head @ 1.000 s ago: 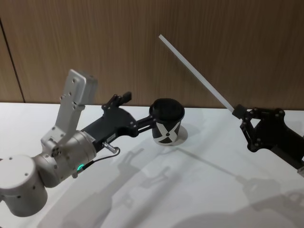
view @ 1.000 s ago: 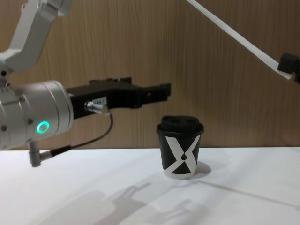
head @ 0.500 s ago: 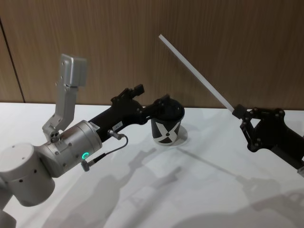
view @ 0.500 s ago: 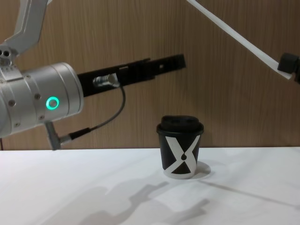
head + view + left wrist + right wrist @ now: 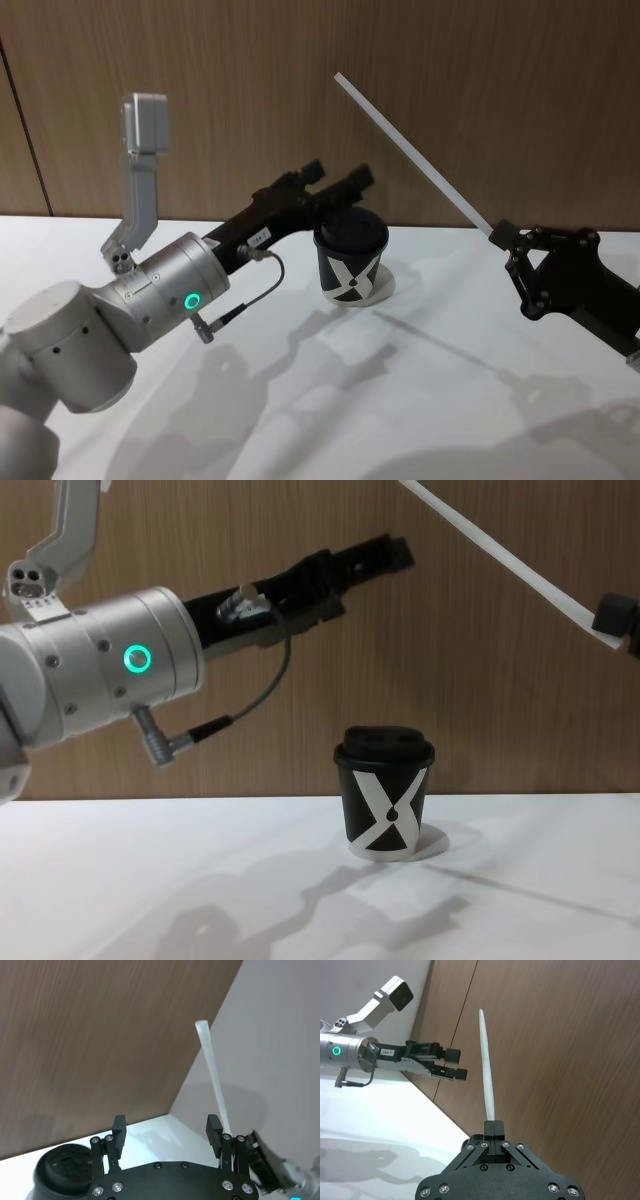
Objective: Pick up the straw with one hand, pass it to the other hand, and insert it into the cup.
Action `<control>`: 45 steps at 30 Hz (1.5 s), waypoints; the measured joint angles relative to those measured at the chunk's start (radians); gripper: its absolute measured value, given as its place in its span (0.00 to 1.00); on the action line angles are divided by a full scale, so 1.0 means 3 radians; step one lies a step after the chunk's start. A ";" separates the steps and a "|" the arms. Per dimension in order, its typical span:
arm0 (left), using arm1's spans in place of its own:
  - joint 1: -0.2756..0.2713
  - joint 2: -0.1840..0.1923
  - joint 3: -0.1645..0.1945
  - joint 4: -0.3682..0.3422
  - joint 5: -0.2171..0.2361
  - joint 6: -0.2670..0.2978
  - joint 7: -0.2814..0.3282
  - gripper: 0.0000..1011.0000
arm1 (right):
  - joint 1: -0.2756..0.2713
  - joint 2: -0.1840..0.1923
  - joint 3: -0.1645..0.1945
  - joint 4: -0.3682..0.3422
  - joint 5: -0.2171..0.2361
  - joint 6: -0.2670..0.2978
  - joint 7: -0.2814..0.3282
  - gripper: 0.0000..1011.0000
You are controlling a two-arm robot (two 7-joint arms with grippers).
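The white straw [image 5: 415,155] slants up and to the left in the air, its lower end pinched in my shut right gripper [image 5: 499,233], the small black one at the right. The chest view has the straw [image 5: 500,555] crossing the top right to that gripper [image 5: 612,615]. My left gripper [image 5: 340,182], long and black with a silver wrist and green ring, hovers open just above the black lidded cup [image 5: 350,255], below and left of the straw. From the left wrist its fingers [image 5: 119,1130] stand wide apart, with the straw [image 5: 212,1077] beyond them and the cup [image 5: 65,1172] beneath.
The cup [image 5: 385,795] stands upright on the white table [image 5: 400,400], close to the brown wooden wall [image 5: 200,80] behind it. Open table surface spreads in front of the cup and between the two arms.
My left arm has swung its gripper up from beside the cup to above the lid, nearer the straw. The right gripper and straw have stayed still.
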 joint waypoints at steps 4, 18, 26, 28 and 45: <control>-0.0046 -0.0070 -0.0025 0.0071 -0.0145 0.0056 -0.0038 0.99 | 0.0000 0.0000 0.0000 0.0000 0.0000 0.0000 0.0000 0.00; -0.0164 -0.0224 -0.0090 0.0260 -0.0548 0.0200 -0.0205 0.99 | 0.0000 0.0000 0.0000 0.0000 0.0000 0.0000 0.0000 0.00; -0.0224 -0.0265 -0.0092 0.0338 -0.0703 0.0258 -0.0346 0.99 | 0.0000 0.0000 0.0000 0.0000 0.0000 0.0000 0.0000 0.00; -0.0238 -0.0273 -0.0087 0.0354 -0.0735 0.0268 -0.0380 0.99 | 0.0000 0.0000 0.0000 0.0000 0.0000 0.0000 0.0000 0.00; -0.0330 -0.0321 -0.0029 0.0473 -0.0858 0.0284 -0.0498 0.99 | 0.0000 0.0000 0.0000 0.0000 0.0000 0.0000 0.0000 0.00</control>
